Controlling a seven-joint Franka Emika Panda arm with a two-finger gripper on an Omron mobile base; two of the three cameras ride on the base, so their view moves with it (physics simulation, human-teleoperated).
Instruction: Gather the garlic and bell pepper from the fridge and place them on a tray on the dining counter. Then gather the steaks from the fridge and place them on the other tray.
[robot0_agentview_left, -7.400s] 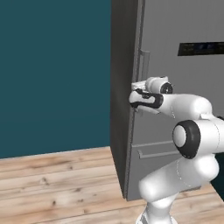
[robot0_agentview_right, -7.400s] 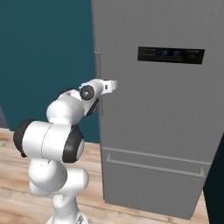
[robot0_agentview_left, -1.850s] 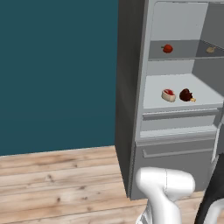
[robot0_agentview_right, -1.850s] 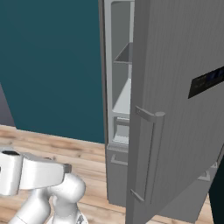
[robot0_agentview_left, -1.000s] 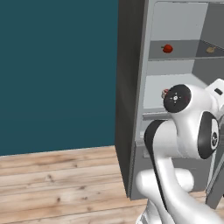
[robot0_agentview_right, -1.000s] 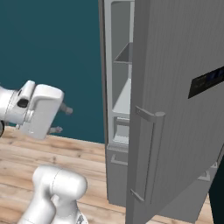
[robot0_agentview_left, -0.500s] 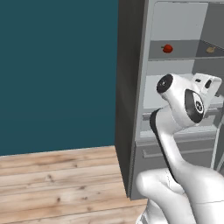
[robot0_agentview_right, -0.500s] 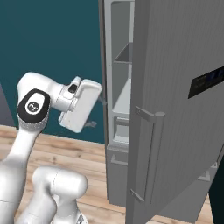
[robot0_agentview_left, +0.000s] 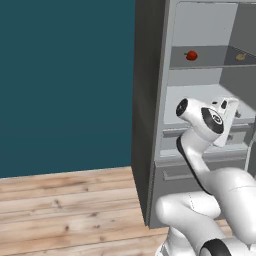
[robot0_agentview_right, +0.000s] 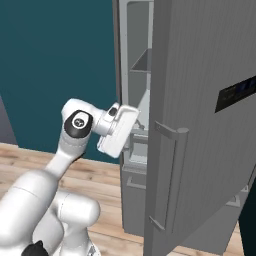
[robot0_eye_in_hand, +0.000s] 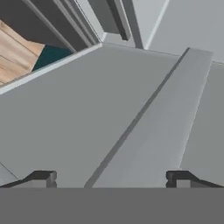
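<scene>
The fridge (robot0_agentview_left: 150, 100) stands open, its pale shelves showing. The red bell pepper (robot0_agentview_left: 191, 55) lies on the upper shelf, with the tan garlic (robot0_agentview_left: 240, 57) to its right on the same shelf. My gripper (robot0_agentview_left: 234, 111) is lower down, in front of the middle shelf, pointing into the fridge (robot0_agentview_right: 135, 75). From the right the gripper (robot0_agentview_right: 136, 131) sits at the edge of the opening. In the hand view the gripper (robot0_eye_in_hand: 110, 179) is open, its tips wide apart over grey fridge surfaces with nothing between them. My arm hides the steaks. The dining counter and trays are out of view.
The open fridge door (robot0_agentview_right: 200, 100) with its long bar handle (robot0_agentview_right: 167, 175) swings out close on the right of the arm. Wooden floor (robot0_agentview_left: 65, 210) and a teal wall (robot0_agentview_left: 65, 75) lie to the left of the fridge.
The fridge door, shut at first, stands open. In the last second the arm lowered the hand slightly at the middle shelf, still covering the steaks that showed there before.
</scene>
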